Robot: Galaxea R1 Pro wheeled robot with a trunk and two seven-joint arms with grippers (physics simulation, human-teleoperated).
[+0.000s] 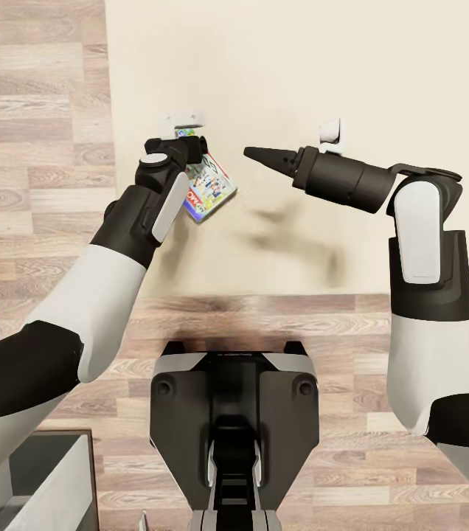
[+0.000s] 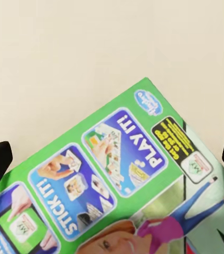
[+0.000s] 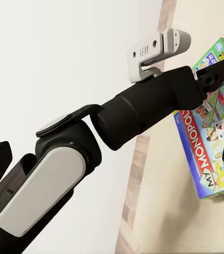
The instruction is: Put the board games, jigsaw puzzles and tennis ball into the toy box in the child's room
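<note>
One board game [image 1: 211, 188], green-bordered, lies under the open left gripper [image 1: 190, 140] on the cream bed [image 1: 338, 74]; beside it over the bed, the right gripper [image 1: 253, 153] points, fingers spread wide, grasping nothing.

- Arms: glossy white shells on the upper segments, matte black joints and forearms.
- Light grey rounded plates inset on each black wrist housing.
- Left gripper [image 1: 187, 144]: black; white camera bracket above with small embossed lettering, illegible.
- Right gripper [image 1: 258, 154]: black tapered fingers, small white camera mount behind.
- Base [image 1: 234, 428]: dark grey casing, silver-edged panels, two round black bosses.
</note>
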